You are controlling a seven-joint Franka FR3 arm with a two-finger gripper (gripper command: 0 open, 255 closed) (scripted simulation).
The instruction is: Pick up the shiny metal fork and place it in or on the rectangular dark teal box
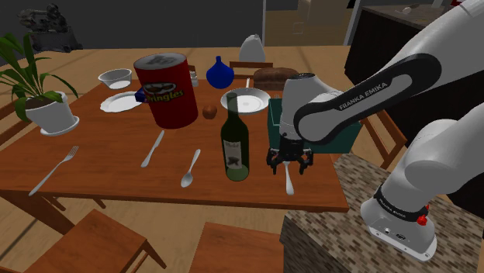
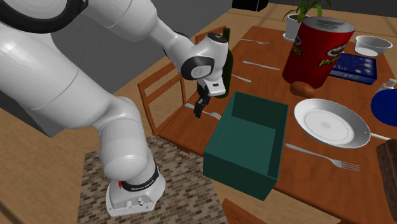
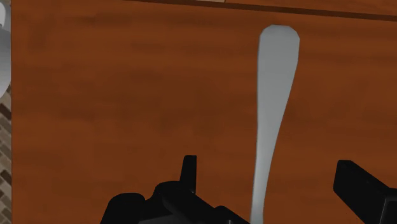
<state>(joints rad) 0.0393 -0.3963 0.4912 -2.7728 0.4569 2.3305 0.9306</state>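
A silver utensil lies flat on the wooden table near its front edge; its rounded handle end (image 1: 288, 184) sticks out below my gripper (image 1: 288, 161). In the wrist view the handle (image 3: 270, 121) runs up from between my fingers, and neither finger (image 3: 189, 173) touches it. My gripper (image 3: 273, 191) hovers low over it, open. The dark teal box (image 2: 248, 143) stands open-topped right behind the gripper (image 2: 199, 109), partly hidden by the arm in the shoulder view. Another fork (image 2: 324, 157) lies beyond the box beside a white plate (image 2: 331, 122).
A dark wine bottle (image 1: 235, 139) stands close to the gripper on the shoulder view's left. Farther left lie a spoon (image 1: 190, 167), a knife (image 1: 153, 147) and a fork (image 1: 54, 169). A tall red Pringles can (image 1: 167, 89) and a potted plant (image 1: 46, 108) stand behind them.
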